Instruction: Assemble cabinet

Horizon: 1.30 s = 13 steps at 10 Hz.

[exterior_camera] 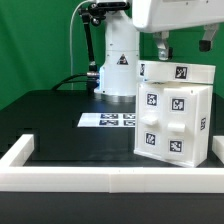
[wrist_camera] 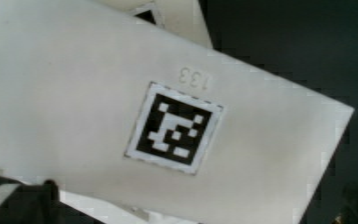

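The table [exterior_camera: 45, 125] lies open on the exterior view's left, while the cabinet [exterior_camera: 175, 120] and border wall [exterior_camera: 100, 180] block the right.

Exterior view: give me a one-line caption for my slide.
White tagged cabinet on the black table, the marker board flat beside it, the robot arm above.

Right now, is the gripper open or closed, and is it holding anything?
Gripper: open, holding nothing, above the cabinet.
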Tool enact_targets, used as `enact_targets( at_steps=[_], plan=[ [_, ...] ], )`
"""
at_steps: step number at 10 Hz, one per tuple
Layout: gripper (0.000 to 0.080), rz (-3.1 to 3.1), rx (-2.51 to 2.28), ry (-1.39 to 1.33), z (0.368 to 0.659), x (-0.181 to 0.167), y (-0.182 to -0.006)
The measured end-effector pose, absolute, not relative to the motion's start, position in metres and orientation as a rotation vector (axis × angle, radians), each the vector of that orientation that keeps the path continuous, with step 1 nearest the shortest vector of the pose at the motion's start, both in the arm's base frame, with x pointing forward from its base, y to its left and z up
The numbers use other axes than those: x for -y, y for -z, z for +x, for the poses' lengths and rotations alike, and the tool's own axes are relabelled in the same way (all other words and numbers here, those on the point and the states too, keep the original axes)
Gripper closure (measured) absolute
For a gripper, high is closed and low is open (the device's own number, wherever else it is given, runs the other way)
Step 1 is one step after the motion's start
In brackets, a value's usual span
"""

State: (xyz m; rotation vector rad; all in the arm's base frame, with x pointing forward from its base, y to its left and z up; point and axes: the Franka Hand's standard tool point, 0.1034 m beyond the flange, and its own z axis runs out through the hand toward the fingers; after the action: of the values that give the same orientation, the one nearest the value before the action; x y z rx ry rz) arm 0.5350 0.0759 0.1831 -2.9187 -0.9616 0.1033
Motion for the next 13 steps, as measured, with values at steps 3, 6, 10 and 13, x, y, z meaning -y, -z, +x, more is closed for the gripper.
enact_targets(
  at_steps=[3, 6, 10, 13],
  plan=[
    [0.0002, -2.622, 1.592, -0.068, 0.533, -0.082, -0.182],
    [0.0002, -2.373, 1.957, -0.022, 0.528, -0.067, -0.170],
    [0.0002, -2.073, 2.277, 0.006, 0.528, -0.044, -0.165],
    [0.0002, -2.120, 2.223, -0.015, 0.526, -0.044, -0.157]
  ],
)
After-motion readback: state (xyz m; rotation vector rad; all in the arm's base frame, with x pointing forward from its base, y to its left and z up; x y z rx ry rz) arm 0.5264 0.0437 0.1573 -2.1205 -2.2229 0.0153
